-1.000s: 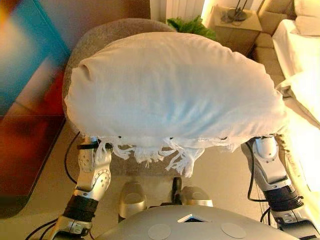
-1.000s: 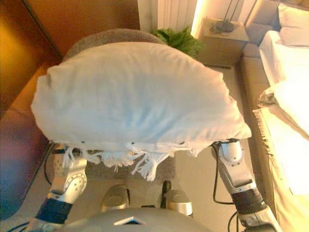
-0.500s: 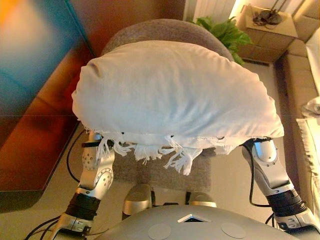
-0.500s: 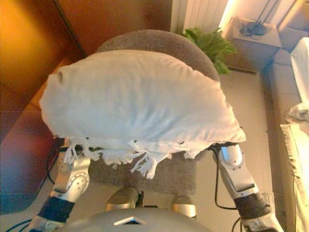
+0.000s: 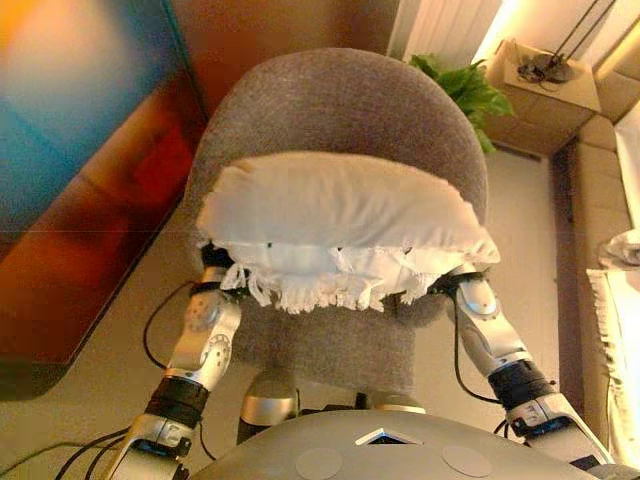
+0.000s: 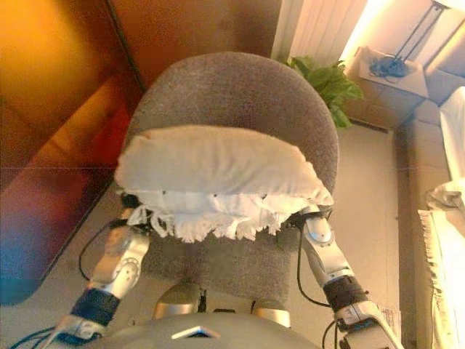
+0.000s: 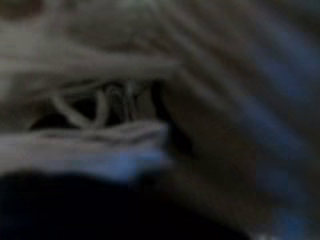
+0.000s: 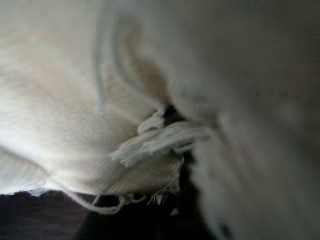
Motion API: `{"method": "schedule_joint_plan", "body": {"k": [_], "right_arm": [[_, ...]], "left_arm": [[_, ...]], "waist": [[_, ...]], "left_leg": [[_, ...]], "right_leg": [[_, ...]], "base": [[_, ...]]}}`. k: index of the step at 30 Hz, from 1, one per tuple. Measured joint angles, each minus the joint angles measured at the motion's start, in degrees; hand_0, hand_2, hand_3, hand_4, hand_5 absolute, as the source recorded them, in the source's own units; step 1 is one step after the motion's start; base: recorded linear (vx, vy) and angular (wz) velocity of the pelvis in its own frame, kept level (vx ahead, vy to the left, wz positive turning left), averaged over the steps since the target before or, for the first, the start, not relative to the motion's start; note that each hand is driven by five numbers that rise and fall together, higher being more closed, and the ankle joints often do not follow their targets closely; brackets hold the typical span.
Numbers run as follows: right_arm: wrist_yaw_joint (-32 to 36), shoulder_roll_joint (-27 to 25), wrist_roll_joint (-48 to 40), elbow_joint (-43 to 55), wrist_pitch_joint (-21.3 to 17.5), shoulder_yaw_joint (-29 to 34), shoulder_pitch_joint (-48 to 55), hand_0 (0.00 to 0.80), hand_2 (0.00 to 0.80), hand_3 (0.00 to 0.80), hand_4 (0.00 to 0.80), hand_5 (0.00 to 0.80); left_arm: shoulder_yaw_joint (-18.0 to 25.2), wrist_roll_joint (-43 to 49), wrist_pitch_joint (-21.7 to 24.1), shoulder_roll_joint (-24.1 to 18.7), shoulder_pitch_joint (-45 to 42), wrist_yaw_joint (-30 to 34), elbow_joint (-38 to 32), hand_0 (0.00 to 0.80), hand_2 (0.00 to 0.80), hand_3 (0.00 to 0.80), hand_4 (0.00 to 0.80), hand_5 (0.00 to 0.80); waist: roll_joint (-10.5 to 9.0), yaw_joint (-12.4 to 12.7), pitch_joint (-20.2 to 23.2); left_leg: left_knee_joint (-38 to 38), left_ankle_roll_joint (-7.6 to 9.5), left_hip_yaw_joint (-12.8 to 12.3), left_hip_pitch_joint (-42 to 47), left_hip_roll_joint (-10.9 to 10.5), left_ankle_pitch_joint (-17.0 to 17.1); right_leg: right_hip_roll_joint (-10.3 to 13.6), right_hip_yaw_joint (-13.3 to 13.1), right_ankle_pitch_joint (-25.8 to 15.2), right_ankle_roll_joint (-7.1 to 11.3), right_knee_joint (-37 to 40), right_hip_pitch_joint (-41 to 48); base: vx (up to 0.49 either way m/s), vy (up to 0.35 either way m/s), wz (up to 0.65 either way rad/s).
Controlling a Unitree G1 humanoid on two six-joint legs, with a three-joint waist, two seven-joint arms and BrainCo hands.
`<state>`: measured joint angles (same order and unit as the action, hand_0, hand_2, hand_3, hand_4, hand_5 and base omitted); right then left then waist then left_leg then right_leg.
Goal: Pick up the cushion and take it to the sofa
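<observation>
Near the bottom of the frame, two silver-grey arms rising from lower left and lower right toward the middle. Left hand (image 5: 212,262) and right hand (image 5: 458,287) tucked under the two ends of a white cushion (image 5: 340,215), fingers hidden beneath the cloth; whether spread or curled, impossible to tell. Wrist views filled with blurred white fabric and loose threads, no fingers made out.

Across the centre of the frame, the cushion lying lengthwise between the two arms, its fringed edge (image 5: 320,285) hanging down on the near side. Whether resting on the seat below or held just clear of it, not discernible.

Directly under and behind the cushion, a grey upholstered armchair (image 5: 340,110), its rounded back curving toward the upper centre.

At the left of the frame, a dark reddish-brown panel (image 5: 80,260) with a blue-tinted sheen above it.

Further back, upper right, a green potted plant (image 5: 465,90) just behind the chair, then a small wooden side table (image 5: 545,85) carrying a dark lamp base (image 5: 545,68).

Along the right edge, a strip of pale, fringed fabric (image 5: 625,330), brightly lit.
</observation>
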<state>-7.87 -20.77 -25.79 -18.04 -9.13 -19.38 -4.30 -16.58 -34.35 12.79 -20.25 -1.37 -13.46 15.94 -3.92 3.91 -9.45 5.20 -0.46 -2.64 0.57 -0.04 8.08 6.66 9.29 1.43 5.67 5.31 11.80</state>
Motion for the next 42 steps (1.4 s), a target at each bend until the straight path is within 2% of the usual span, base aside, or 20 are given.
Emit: {"method": "schedule_joint_plan", "body": {"k": [5,9,12,19,21,25,26,27,28,29,31,34,42], "right_arm": [[-0.1,2.5,-1.0,-6.9,3.4,-1.8,-1.3,0.800,0.800,0.800,0.800,0.800],[-0.2,3.0,-5.4,-18.7,6.4,-3.5,-11.5,0.800,0.800,0.800,0.800,0.800],[-1.2,3.5,-7.6,-23.0,7.8,-3.9,-17.3,0.800,0.800,0.800,0.800,0.800],[-1.4,4.0,-10.5,-31.1,10.0,-4.0,-27.1,0.800,0.800,0.800,0.800,0.800],[-0.6,4.5,-12.0,-37.8,10.8,-4.0,-32.7,0.800,0.800,0.800,0.800,0.800],[2.2,4.4,-15.5,-47.0,15.0,-4.0,-41.3,0.800,0.800,0.800,0.800,0.800],[3.2,4.2,-15.6,-49.1,16.3,-3.9,-43.3,0.800,0.800,0.800,0.800,0.800],[4.3,3.8,-15.7,-51.2,17.1,-3.9,-45.5,0.800,0.800,0.800,0.800,0.800],[5.0,3.3,-15.9,-51.5,17.5,-4.0,-47.0,0.445,0.445,0.445,0.445,0.445],[6.2,3.0,-16.2,-52.7,18.4,-4.0,-49.2,0.000,0.000,0.000,0.000,0.000],[8.4,1.7,-16.4,-54.7,20.0,-4.5,-53.4,0.000,0.000,0.000,0.000,0.000],[8.6,-0.1,-16.4,-55.0,20.1,-5.0,-56.3,0.000,0.000,0.000,0.000,0.000],[5.9,-3.8,-16.0,-50.8,16.3,-5.2,-57.7,0.000,0.000,0.000,0.000,0.000]], "left_arm": [[-0.3,1.7,-2.0,1.4,2.3,-1.4,7.4,0.800,0.800,0.800,0.800,0.800],[-1.1,1.5,-2.8,4.5,10.2,-3.1,17.3,0.800,0.800,0.800,0.800,0.800],[-1.9,1.4,-3.7,6.0,14.5,-5.1,21.7,0.800,0.800,0.800,0.800,0.800],[-3.2,-1.2,-5.5,6.1,24.5,-6.3,29.6,0.800,0.800,0.800,0.800,0.800],[-3.6,-3.1,-7.9,6.3,31.1,-5.3,35.9,0.800,0.800,0.800,0.800,0.800],[-4.2,-5.0,-14.6,6.2,41.9,-1.8,47.0,0.800,0.800,0.800,0.800,0.800],[-4.5,-5.3,-16.3,6.2,44.2,-0.6,49.0,0.693,0.693,0.693,0.693,0.693],[-4.7,-5.3,-17.5,6.0,47.0,0.3,51.0,0.355,0.355,0.355,0.355,0.355],[-4.8,-5.4,-18.4,5.4,48.9,0.9,51.3,0.000,0.000,0.000,0.000,0.000],[-4.8,-5.5,-19.3,4.9,50.9,1.6,52.0,0.000,0.000,0.000,0.000,0.000],[-5.3,-7.2,-21.1,3.3,55.5,2.3,54.3,0.000,0.000,0.000,0.000,0.000],[-5.7,-9.3,-20.6,1.7,59.1,2.2,55.1,0.000,0.000,0.000,0.000,0.000],[-5.9,-12.7,-17.0,-3.4,60.2,0.2,53.5,0.000,0.000,0.000,0.000,0.000]], "waist": [[1.12,-0.3,0.5],[2.64,-0.7,1.2],[2.69,-1.2,1.2],[3.05,-1.7,1.0],[3.64,-1.7,0.0],[4.24,-1.8,-3.5],[4.32,-1.9,-4.5],[4.60,-2.0,-5.4],[4.75,-2.3,-6.4],[4.91,-3.1,-7.4],[5.04,-3.4,-8.9],[4.92,-3.5,-10.6],[4.87,-4.5,-13.1]], "left_leg": [[-0.2,-0.08,0.3,-0.6,-0.1,0.4],[-0.2,-0.23,1.3,-2.9,0.1,1.2],[-0.2,-0.40,1.5,-3.7,0.4,1.5],[-0.2,-0.57,1.8,-6.7,1.0,2.6],[-0.2,-0.79,1.9,-8.7,1.6,3.2],[-0.2,-1.05,2.3,-11.5,2.2,4.4],[-0.2,-1.05,2.3,-12.0,2.2,4.6],[-0.2,-1.06,2.5,-12.8,2.3,4.7],[-0.2,-1.05,2.6,-13.3,2.3,4.9],[-0.2,-0.99,2.8,-13.8,2.2,5.2],[-0.2,-0.95,2.7,-14.5,2.2,5.3],[-0.2,-0.88,2.7,-14.6,1.9,5.3],[-0.2,-0.84,2.6,-15.2,1.7,5.3]], "right_leg": [[0.0,0.6,-0.2,0.18,-0.2,-0.5],[-0.5,0.9,-0.5,0.03,-0.2,-2.3],[-0.8,0.9,-0.6,-0.12,-0.2,-3.1],[-1.4,0.8,-1.3,-0.50,-0.3,-6.0],[-2.0,0.7,-1.9,-0.78,-0.2,-8.1],[-3.0,0.8,-2.9,-1.25,-0.3,-10.6],[-3.1,0.8,-3.0,-1.27,-0.3,-11.2],[-3.2,0.8,-3.2,-1.30,-0.3,-11.9],[-3.3,0.8,-3.4,-1.32,-0.3,-12.4],[-3.3,0.8,-3.4,-1.29,-0.3,-12.6],[-3.3,0.6,-3.6,-1.22,-0.3,-13.5],[-3.1,0.6,-3.6,-1.16,-0.3,-13.5],[-2.9,0.7,-3.6,-1.12,-0.2,-14.0]], "base": [[-0.056,0.010,0.03],[-0.046,0.002,0.10],[-0.080,0.019,0.06],[-0.102,0.023,-0.01],[-0.156,0.011,0.00],[-0.088,0.050,0.01],[-0.075,0.059,0.02],[-0.051,0.048,0.02],[-0.049,0.061,0.08],[-0.028,0.058,0.06],[0.014,0.054,0.00],[0.023,0.026,0.00],[0.032,0.025,0.00]]}}
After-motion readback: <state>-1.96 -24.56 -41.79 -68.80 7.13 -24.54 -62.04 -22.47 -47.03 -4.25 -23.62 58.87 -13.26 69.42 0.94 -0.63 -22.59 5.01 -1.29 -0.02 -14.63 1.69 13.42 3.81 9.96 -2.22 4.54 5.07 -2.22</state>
